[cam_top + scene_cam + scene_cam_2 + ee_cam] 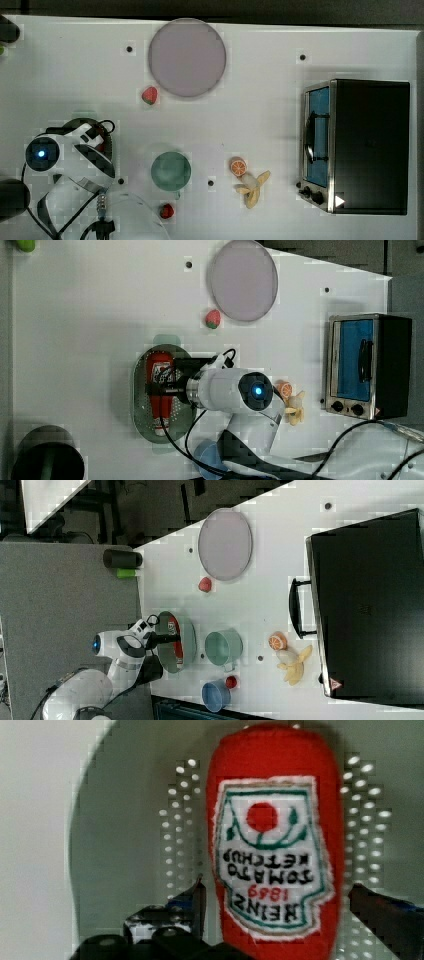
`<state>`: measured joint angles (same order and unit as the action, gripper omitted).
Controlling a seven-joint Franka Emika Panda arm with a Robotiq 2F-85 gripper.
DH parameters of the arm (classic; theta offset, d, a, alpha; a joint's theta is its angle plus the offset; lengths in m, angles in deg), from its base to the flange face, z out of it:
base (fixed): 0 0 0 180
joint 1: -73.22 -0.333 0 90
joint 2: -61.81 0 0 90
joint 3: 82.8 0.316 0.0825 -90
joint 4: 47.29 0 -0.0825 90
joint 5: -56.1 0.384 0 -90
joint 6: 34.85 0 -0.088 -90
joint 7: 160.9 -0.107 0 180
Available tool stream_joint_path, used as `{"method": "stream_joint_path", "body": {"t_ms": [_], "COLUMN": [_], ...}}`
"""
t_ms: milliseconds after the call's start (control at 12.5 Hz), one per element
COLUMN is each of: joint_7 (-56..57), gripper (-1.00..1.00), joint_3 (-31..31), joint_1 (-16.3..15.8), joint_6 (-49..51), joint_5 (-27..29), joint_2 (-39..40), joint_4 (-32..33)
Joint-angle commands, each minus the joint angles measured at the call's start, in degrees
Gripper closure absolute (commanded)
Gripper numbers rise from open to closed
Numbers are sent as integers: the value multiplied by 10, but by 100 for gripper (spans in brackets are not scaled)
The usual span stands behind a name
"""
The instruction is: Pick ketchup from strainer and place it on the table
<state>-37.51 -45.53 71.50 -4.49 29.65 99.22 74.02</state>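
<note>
While the arm reaches over the strainer (pixel 142 390) at lower left centre of the left view, the ketchup (pixel 161 390) lies flat inside it, cap toward the bottom of the frame. Gripper (pixel 277 895) straddles the bottle: fingers (pixel 197 902) stand wide, one on each side of the label, with a gap showing between the near finger and the red body. No squeeze visible.

Top view: table (pixel 260 125) white, dotted; plate (pixel 187 57) at upper centre, strawberry (pixel 149 95) just below its left edge. Green cup (pixel 171 171) at lower centre, second strawberry (pixel 167 210) below it. Orange slice (pixel 238 166) and banana (pixel 254 189) near each other, right of the cup. Toaster oven (pixel 357 146) at right.

Right view: blue cup (pixel 216 695) at bottom centre.
</note>
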Motion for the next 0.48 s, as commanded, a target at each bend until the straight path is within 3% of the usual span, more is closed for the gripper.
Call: {"method": "stream_joint_path", "body": {"t_ms": [80,160,240,480], "joint_7": [-36,-36,-36,-36], "gripper": [-41,-18,-13,-13], "joint_3": [-13,-14,-13,1], "joint_1": [-27,-28,-28,-15], "joint_6": [-1,0,0,20], "joint_5": [-9,-10,-10,-7], "joint_2": [-20,-20,-23,-65], "joint_4": [-8,-7,-8,3]}}
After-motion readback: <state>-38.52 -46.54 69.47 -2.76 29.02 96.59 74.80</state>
